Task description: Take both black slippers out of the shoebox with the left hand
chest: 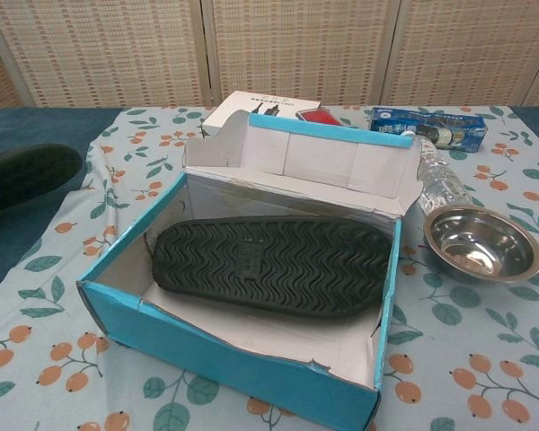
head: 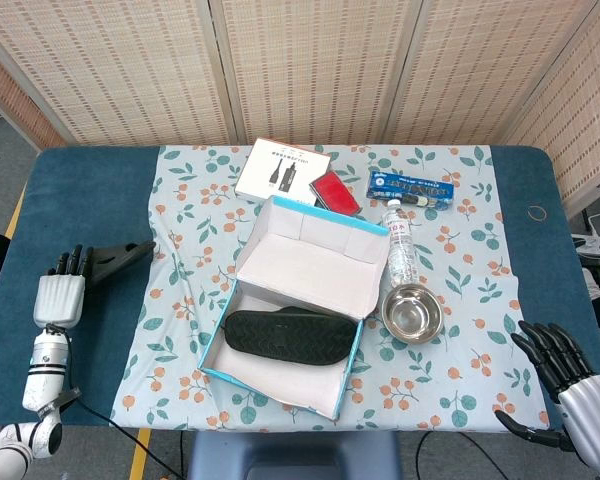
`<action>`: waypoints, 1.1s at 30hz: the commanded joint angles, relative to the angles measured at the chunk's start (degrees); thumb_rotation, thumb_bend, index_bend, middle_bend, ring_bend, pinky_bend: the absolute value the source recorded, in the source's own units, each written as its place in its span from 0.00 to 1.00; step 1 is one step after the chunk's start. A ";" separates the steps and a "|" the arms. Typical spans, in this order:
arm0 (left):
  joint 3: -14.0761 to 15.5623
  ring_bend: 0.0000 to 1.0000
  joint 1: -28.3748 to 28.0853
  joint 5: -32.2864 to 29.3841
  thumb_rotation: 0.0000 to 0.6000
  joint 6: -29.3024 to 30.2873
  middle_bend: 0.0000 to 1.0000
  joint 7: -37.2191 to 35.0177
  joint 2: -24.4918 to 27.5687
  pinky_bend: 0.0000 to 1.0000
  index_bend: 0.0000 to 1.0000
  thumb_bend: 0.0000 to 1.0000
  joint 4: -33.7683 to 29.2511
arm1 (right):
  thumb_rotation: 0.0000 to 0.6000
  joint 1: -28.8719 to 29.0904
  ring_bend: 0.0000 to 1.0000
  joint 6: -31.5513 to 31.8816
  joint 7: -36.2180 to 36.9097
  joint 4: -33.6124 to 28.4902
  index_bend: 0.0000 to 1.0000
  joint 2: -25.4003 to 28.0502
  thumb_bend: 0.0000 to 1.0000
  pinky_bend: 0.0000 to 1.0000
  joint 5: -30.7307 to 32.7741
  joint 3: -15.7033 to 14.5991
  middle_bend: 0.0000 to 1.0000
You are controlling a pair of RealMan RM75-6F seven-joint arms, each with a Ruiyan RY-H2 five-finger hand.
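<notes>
One black slipper is low over the blue table at the far left, outside the shoebox. My left hand is at its heel end with fingers straightened upward and touching it; whether it still grips cannot be told. The other black slipper lies sole up inside the open blue shoebox. My right hand hangs at the table's front right corner with fingers spread, holding nothing.
Right of the box stand a steel bowl and a lying water bottle. Behind the box are a white carton, a red item and a blue packet. A floral cloth covers the middle of the table.
</notes>
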 commanded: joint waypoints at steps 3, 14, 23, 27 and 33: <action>0.10 0.00 2.70 -1.25 1.00 -1.50 0.00 -7.46 4.09 0.27 0.00 0.37 -12.28 | 0.69 -0.24 0.00 -0.01 -0.34 -0.19 0.00 0.10 0.13 0.00 0.01 -0.09 0.00; 1.88 0.00 5.49 -2.28 1.00 -6.94 0.00 -16.52 19.61 0.15 0.00 0.36 -40.84 | 0.69 -0.53 0.00 0.07 -0.10 -0.41 0.00 0.56 0.13 0.00 -0.16 -0.34 0.00; 3.51 0.00 5.73 -1.50 1.00 -8.81 0.00 -18.59 28.94 0.07 0.00 0.36 -50.45 | 0.69 -0.56 0.00 -0.19 -0.14 -0.55 0.00 0.72 0.13 0.00 -0.39 -0.49 0.00; 4.26 0.00 5.43 -2.72 1.00 -11.28 0.00 -21.02 27.44 0.06 0.00 0.36 -48.22 | 0.69 -0.56 0.00 -0.34 -0.18 -0.68 0.00 0.78 0.13 0.00 -0.91 -0.75 0.00; 4.14 0.00 6.37 3.72 1.00 -6.94 0.00 -31.74 29.77 0.06 0.00 0.34 -53.19 | 0.69 -0.57 0.00 -0.34 -0.03 -0.64 0.00 0.80 0.13 0.00 -0.62 -0.62 0.00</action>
